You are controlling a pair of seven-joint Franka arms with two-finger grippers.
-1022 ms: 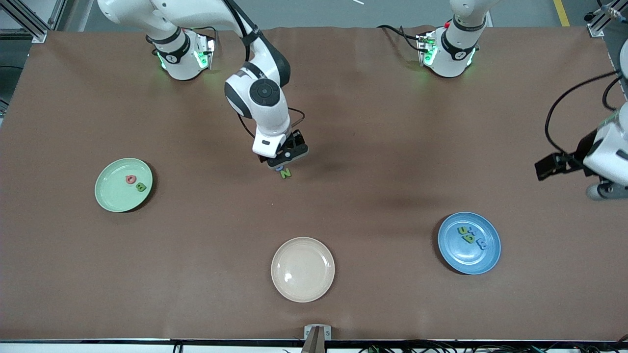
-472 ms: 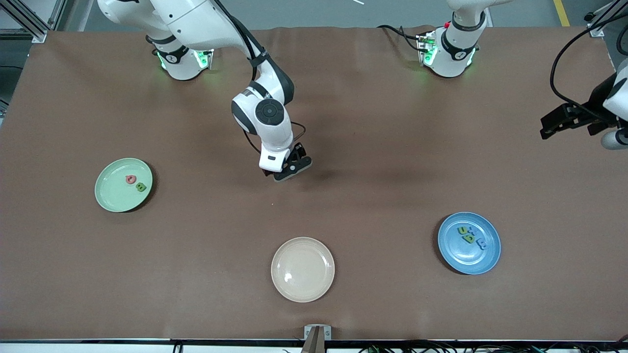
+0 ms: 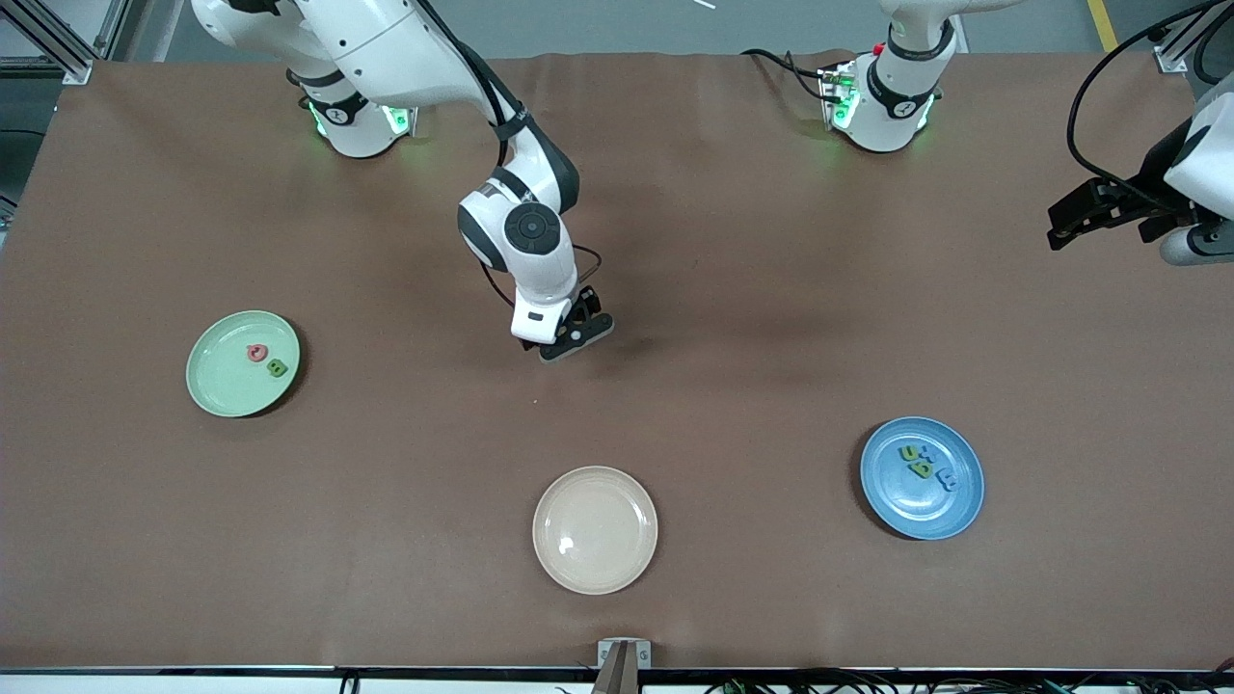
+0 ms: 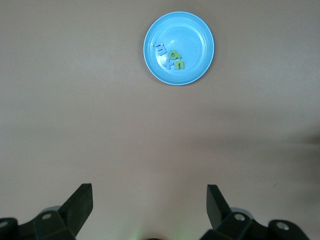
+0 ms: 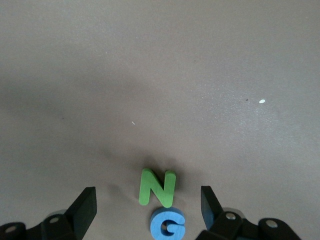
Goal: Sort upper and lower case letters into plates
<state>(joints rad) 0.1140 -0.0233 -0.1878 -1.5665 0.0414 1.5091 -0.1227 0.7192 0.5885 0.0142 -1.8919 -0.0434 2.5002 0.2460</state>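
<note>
Right wrist view: right gripper [image 5: 145, 210] hangs low over mid-table with its fingers [image 5: 85, 205] spread wide and nothing between them. Green N [image 5: 158, 187] and blue G [image 5: 167, 225] lie flat on the brown table cover [image 5: 160, 75], touching or nearly so, both framed by the gap between the fingers. That framing fits lining up a pick on one of the two; which one cannot be told.

In the front view both letters are hidden under the right gripper [image 3: 569, 339], which sits around 12 o'clock from the beige plate [image 3: 595, 529].

Mint plate [image 3: 242, 363], toward the right arm's end of the table, holds a red letter [image 3: 255, 353], shape unclear, with a green B [image 3: 277, 367] just beside it at its 4 o'clock. N and G are capitals, so by that B this plate is likely their target.

Blue plate [image 3: 922, 477], toward the left arm's end, carries a tight cluster of small blue and green letters [image 3: 923, 464]. They look lowercase in the left wrist view [image 4: 171, 56], though not every one is readable.

Left gripper [image 3: 1099, 210] is up near the table edge at the left arm's end, released and empty, with fingers [image 4: 82, 200] wide apart and the blue plate [image 4: 178, 48] in its camera. Left arm is waiting.

Beige plate is empty, probably a distractor.

Judgement: two letters left to place. The close pair means risk of nudging or pinching both.
</note>
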